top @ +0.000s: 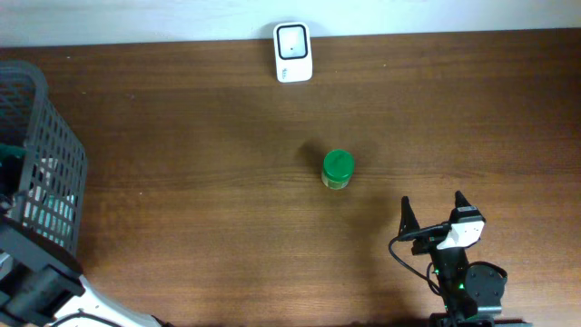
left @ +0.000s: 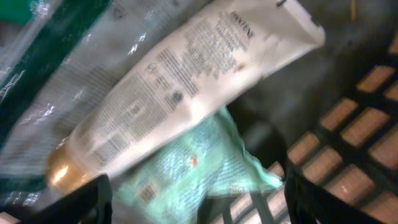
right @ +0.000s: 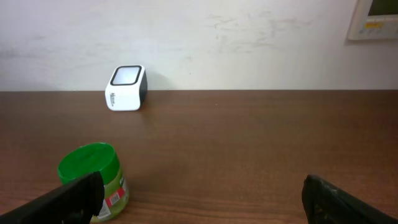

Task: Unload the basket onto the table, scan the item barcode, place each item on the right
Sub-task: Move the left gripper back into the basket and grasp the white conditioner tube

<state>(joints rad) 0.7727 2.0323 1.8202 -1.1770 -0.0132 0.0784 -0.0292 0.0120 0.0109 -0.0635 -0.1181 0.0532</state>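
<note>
The white barcode scanner (top: 292, 52) stands at the table's far edge, also in the right wrist view (right: 126, 87). A green-lidded jar (top: 337, 169) stands mid-table, its label showing a barcode (right: 114, 200). My right gripper (top: 433, 205) hovers open near the front edge, right of the jar, nothing between its fingers (right: 348, 200). My left gripper (left: 199, 202) is down inside the basket, open. A pale green packet (left: 193, 168) lies below and between its fingers (left: 87, 202). Above the packet lies a white Pantene tube (left: 180, 81) with a gold cap.
A grey mesh basket (top: 50, 136) sits at the table's left end, with the left arm (top: 36, 286) reaching into it. A silvery green-striped bag (left: 56, 68) lies under the tube. The basket's slotted wall (left: 354, 118) is close on the right.
</note>
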